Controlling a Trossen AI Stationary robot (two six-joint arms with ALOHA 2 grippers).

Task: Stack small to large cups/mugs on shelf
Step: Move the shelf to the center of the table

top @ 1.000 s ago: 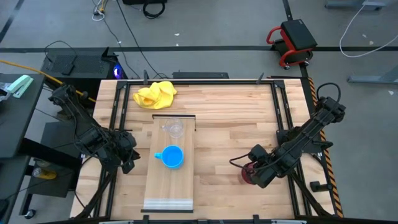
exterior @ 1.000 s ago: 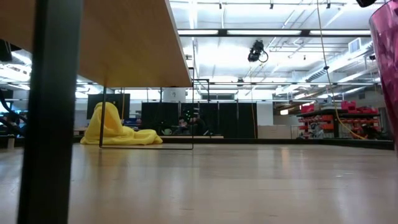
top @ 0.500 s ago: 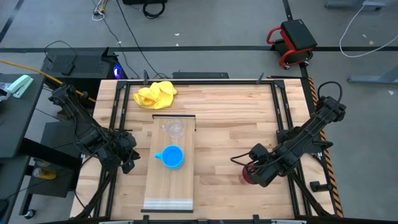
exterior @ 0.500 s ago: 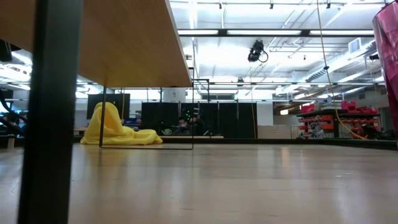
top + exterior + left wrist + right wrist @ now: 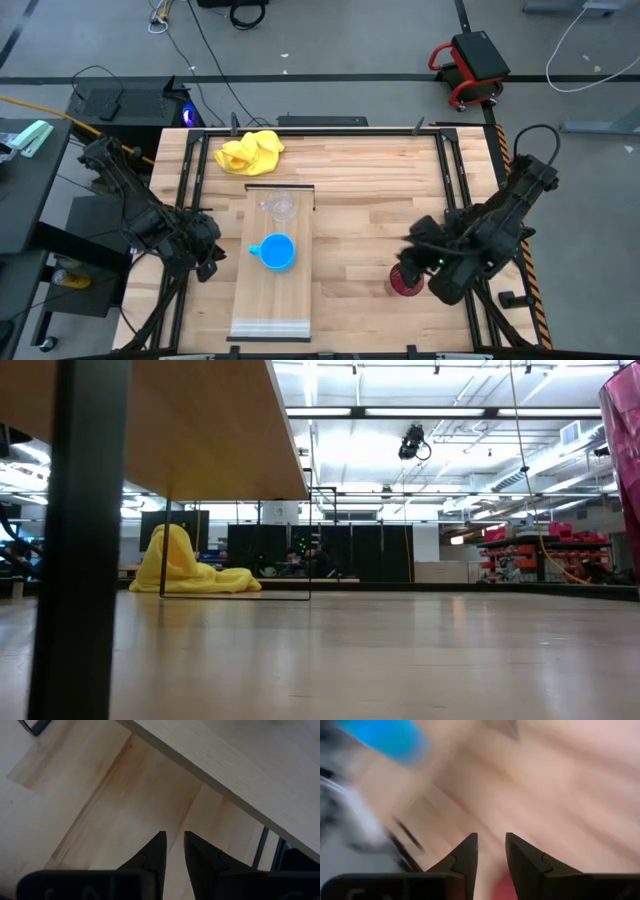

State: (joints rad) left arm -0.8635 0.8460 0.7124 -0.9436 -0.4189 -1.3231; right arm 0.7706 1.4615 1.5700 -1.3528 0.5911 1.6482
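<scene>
In the high view the right arm's dark links cover part of the dark red ribbed cup [image 5: 405,283], so contact cannot be judged. The low view cuts that cup at the picture's right edge, showing only a sliver. The right wrist view is smeared: the blue mug [image 5: 390,737] is a shapeless patch, and the red cup a blur between the fingers [image 5: 465,855].
</scene>
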